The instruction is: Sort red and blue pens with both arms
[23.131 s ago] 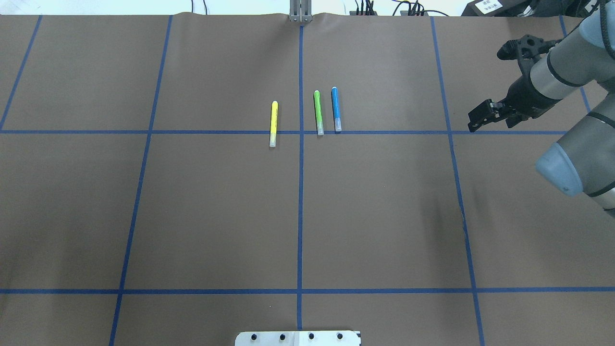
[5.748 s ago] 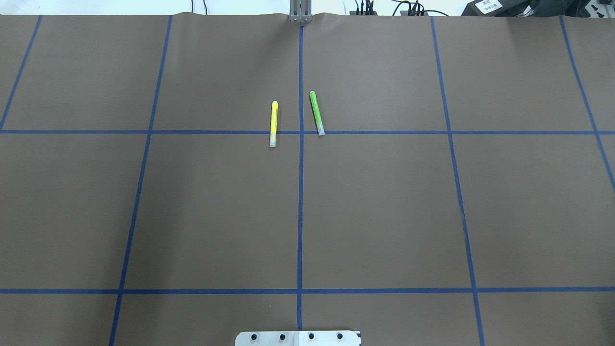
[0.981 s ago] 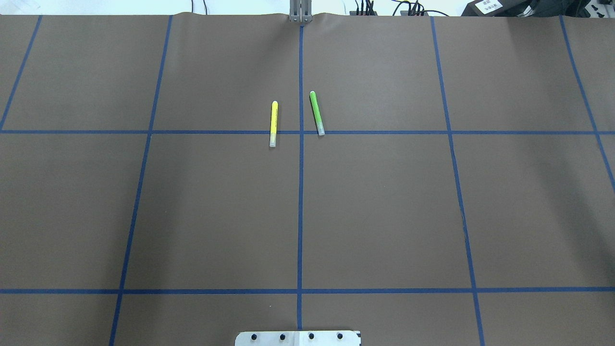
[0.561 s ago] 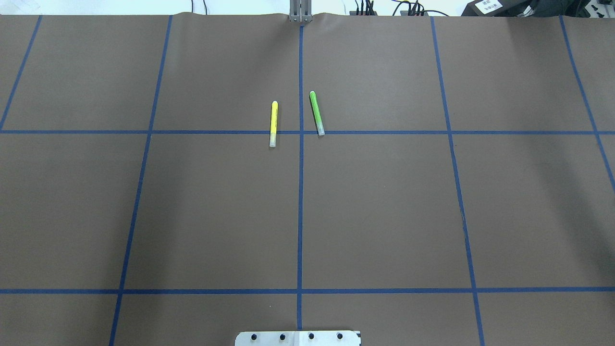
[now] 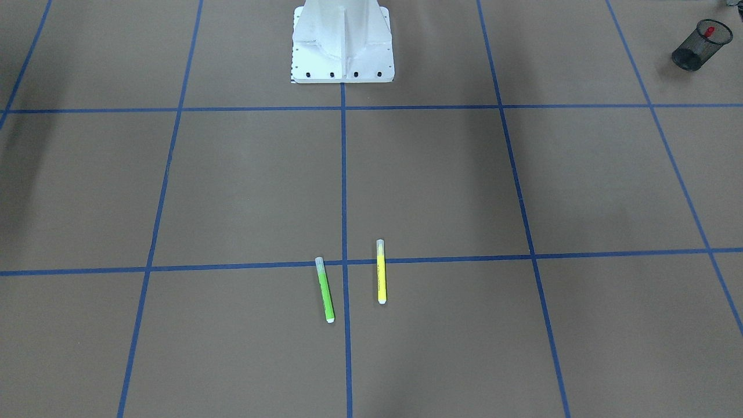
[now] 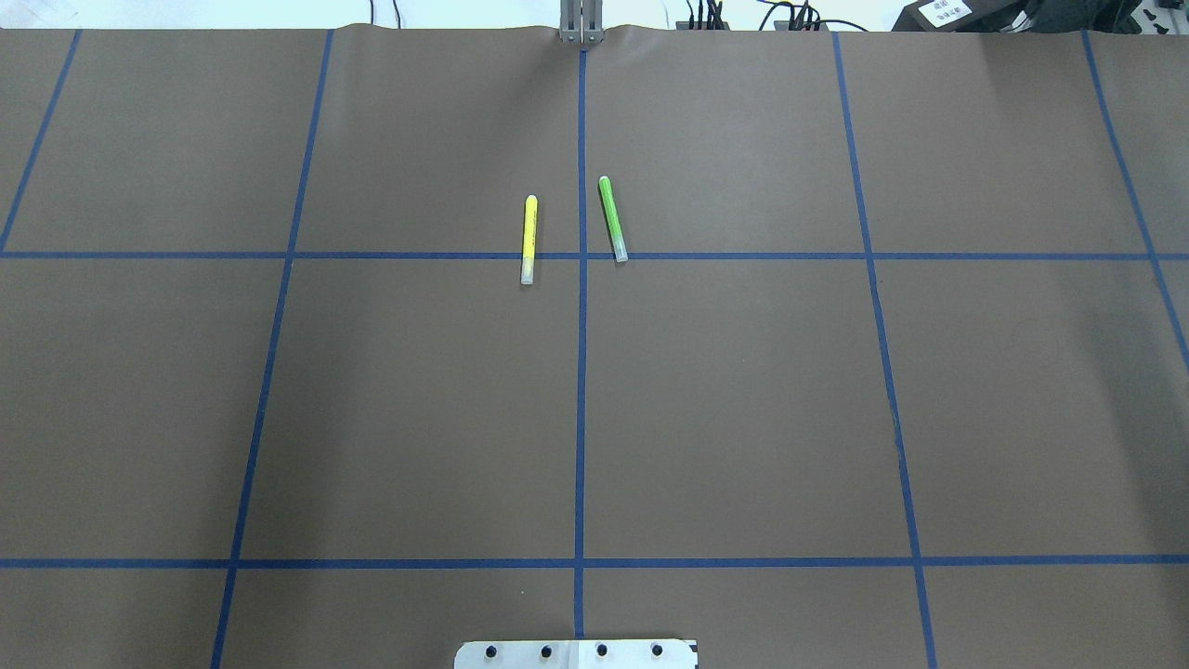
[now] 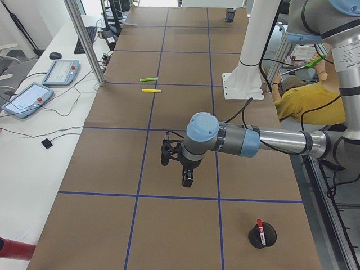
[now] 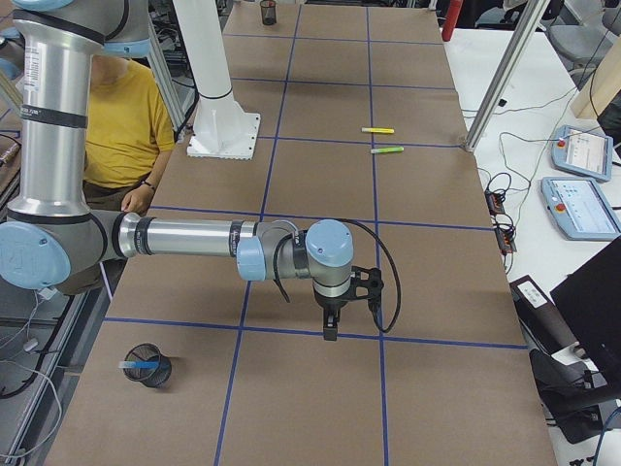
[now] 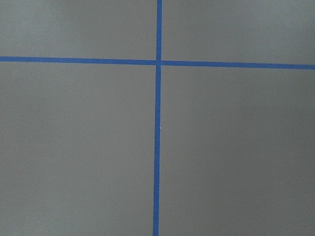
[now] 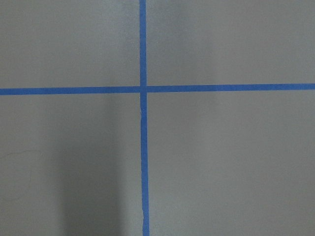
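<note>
Red marker (image 7: 259, 224) stood in a mesh cup (image 7: 268, 238), lower right. Blue highlighter (image 8: 137, 364) lay in a second mesh cup (image 8: 156, 375), lower left. Left gripper (image 7: 187, 182) and right gripper (image 8: 331, 332) hung mid-frame; finger spacing could not be determined.

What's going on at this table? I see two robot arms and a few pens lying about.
Two robot arms are sorting pens by colour, and that job looks unfinished. The red marker stands in a black mesh cup at one end of the table, and the blue pen sits in a second mesh cup at the other end. The green pen and yellow pen lie side by side in the middle. The left arm and right arm hang over bare table near the cups, and each seems to carry nothing.
</note>
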Robot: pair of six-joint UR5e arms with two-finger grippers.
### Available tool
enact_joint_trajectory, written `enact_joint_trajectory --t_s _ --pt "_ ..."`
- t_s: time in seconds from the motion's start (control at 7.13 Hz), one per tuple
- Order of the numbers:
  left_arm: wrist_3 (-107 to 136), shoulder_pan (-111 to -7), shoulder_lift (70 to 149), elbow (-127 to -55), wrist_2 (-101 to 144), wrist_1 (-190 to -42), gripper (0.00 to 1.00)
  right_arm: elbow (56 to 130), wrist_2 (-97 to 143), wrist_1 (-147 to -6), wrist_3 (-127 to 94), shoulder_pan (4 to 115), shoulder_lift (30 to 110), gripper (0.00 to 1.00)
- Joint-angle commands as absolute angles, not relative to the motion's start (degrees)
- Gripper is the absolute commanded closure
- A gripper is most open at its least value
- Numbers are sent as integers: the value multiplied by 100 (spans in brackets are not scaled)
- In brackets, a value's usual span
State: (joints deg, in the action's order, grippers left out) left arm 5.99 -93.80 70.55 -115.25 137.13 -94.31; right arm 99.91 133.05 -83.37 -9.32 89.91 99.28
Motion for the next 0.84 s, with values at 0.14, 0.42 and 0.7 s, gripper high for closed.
enact_joint_trajectory --t_s 0.14,0.42,0.7 --pt "606 -9360 7303 -11496 13702 -9009 0 10650 13203 -8306 -1249 8991 10448 0" --pt "598 -9352 7330 -11505 13693 -9009 0 10714 12903 -8384 -751 8991 10494 0" --pt "554 -9352 7321 -11461 13693 -9017 0 10679 12911 -8429 -650 8974 10556 0"
